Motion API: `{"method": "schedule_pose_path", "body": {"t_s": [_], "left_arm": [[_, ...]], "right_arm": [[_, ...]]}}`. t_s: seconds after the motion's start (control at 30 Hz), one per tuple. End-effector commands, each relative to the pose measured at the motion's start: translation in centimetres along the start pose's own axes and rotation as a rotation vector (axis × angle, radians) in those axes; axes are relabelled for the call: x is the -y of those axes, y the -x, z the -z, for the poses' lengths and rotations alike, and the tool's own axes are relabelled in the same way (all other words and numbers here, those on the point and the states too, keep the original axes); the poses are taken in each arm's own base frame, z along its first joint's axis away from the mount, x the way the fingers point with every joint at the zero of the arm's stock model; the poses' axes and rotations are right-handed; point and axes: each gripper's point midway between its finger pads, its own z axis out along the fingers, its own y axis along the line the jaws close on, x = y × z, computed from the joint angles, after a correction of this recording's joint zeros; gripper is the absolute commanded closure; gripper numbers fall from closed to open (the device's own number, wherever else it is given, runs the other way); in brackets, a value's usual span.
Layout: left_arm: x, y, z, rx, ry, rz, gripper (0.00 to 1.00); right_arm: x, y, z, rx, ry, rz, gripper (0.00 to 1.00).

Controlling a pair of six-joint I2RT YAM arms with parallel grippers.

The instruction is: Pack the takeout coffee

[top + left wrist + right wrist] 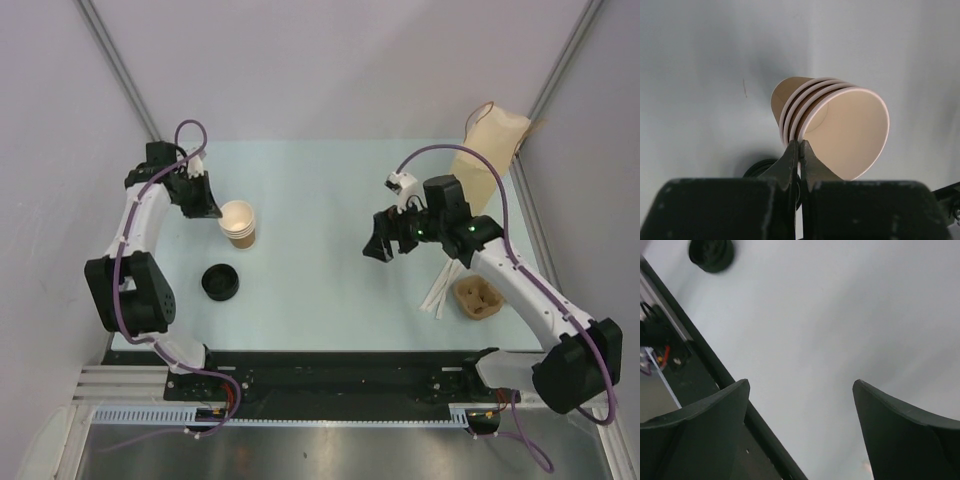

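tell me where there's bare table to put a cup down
Widest free patch: mid-table between the stack of paper cups and the right end effector. Also free: the far strip left of the paper bag. Crowded: right near corner, with pulp cup tray and white sticks; black lids sit beside the cups.

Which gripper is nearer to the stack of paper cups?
Left. The left gripper pinches the rim of the cup stack; the right gripper hangs open well to its right.

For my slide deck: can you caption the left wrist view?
Shut left claw at the rim of a stack of nested kraft cups, pale table behind.
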Motion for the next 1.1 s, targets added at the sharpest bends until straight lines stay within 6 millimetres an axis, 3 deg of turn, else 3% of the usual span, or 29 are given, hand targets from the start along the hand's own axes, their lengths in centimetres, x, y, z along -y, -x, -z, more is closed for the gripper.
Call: {"method": "schedule_pose_path", "body": {"t_s": [0.0,0.07,0.17,0.27,0.33,0.37,0.53,0.57,0.77,1.07], "left_arm": [[2.4,0.4,2.0,0.075,-0.129,-0.03,1.0],[2.9,0.2,2.2,0.081,-0.158,-0.03,1.0],[2.7,0.0,2.2,0.086,-0.164,-0.021,1.0],[2.3,-0.1,2.2,0.083,-0.176,0.003,1.0],[1.9,-0.2,2.3,0.084,-0.187,0.02,1.0],[1.9,-0.1,2.3,0.088,-0.189,0.022,1.0],[2.2,-0.6,2.0,0.085,-0.222,0.028,1.0],[2.2,-0.6,2.0,0.085,-0.223,0.029,1.0],[2.5,-0.9,1.9,0.082,-0.242,0.037,1.0],[2.7,-1.2,1.9,0.084,-0.255,0.039,1.0]], "right_arm": [[-3.0,7.8,-2.7,0.236,0.125,-0.016,0.15],[-3.9,9.7,-4.2,0.277,0.195,-0.082,0.23],[-4.7,10.6,-8.0,0.27,0.283,-0.177,0.44],[-6.5,11.0,-11.4,0.236,0.379,-0.23,0.58],[-7.7,11.4,-12.6,0.232,0.415,-0.228,0.61],[-8.8,10.7,-14.2,0.2,0.436,-0.234,0.61],[-11.2,11.8,-16.7,0.212,0.502,-0.278,0.61],[-11.5,11.7,-17.1,0.21,0.513,-0.29,0.65],[-11.9,11.4,-20.2,0.158,0.577,-0.427,0.85],[-12.3,11.8,-22.1,0.135,0.642,-0.53,0.89]]}}
